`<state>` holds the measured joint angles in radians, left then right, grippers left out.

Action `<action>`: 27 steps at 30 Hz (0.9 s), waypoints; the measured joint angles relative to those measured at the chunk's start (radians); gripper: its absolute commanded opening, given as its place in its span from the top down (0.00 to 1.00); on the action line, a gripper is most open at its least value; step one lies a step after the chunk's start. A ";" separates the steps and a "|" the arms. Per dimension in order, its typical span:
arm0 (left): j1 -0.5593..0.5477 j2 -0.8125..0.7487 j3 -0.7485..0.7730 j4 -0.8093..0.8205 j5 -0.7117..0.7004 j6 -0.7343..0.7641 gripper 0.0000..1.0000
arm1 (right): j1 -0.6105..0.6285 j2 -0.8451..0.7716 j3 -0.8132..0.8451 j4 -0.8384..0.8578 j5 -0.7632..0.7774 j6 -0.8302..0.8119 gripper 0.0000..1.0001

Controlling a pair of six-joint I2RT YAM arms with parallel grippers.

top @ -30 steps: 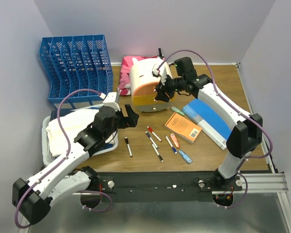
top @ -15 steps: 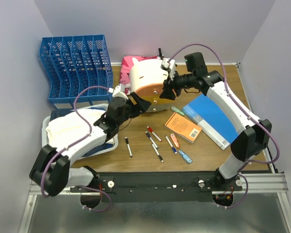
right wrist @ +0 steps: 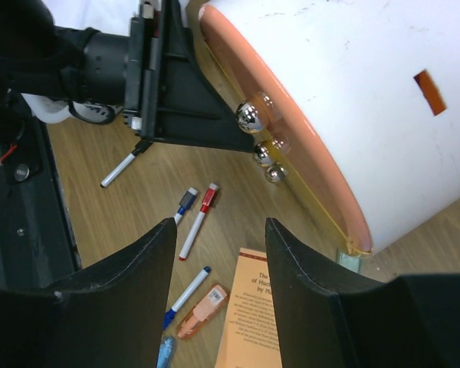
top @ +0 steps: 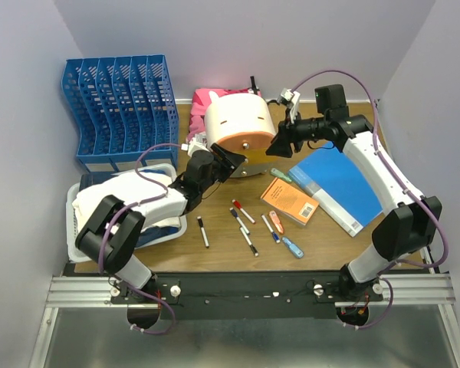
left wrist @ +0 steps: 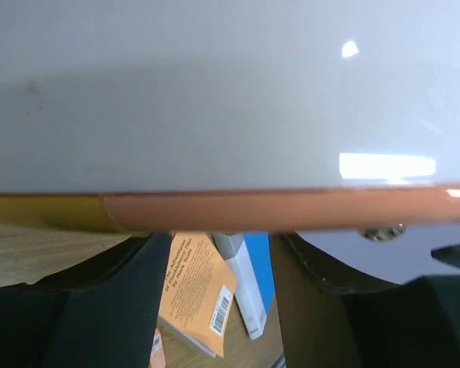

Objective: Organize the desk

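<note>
Early days: the desk (top: 330, 245) has pens (top: 241, 218), orange book (top: 290, 201) and blue folder (top: 333, 184) loose across its middle and right, and the blue rack (top: 115, 107) at back left looks unfilled (hard to be sure from above). L arm reaches fwd and low. The left gripper (top: 224, 162) is spread at the lower rim of the white-and-orange drum (top: 238, 123) w/ nothing btwn its fingers, while the R arm draws away, right gripper (top: 280, 143) also spread, just beside the drum.

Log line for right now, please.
bin level | left fingers open at its orange rim | right fingers open beside it | pens loose on desk
</note>
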<state>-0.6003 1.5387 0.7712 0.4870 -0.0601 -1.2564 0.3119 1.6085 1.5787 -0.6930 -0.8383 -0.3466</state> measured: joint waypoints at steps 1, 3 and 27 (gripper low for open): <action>-0.002 0.013 0.006 0.005 -0.008 -0.011 0.43 | -0.002 -0.001 -0.005 0.001 -0.005 0.006 0.42; -0.007 0.048 0.023 0.013 -0.019 -0.035 0.46 | -0.005 -0.004 -0.014 0.004 -0.014 0.014 0.43; -0.031 0.052 0.019 0.004 -0.040 -0.113 0.86 | -0.045 -0.039 -0.099 0.019 -0.039 0.031 0.43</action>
<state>-0.6308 1.5909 0.7898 0.4911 -0.1001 -1.3693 0.2672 1.5692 1.4796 -0.6735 -0.8772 -0.3153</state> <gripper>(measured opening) 0.341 0.574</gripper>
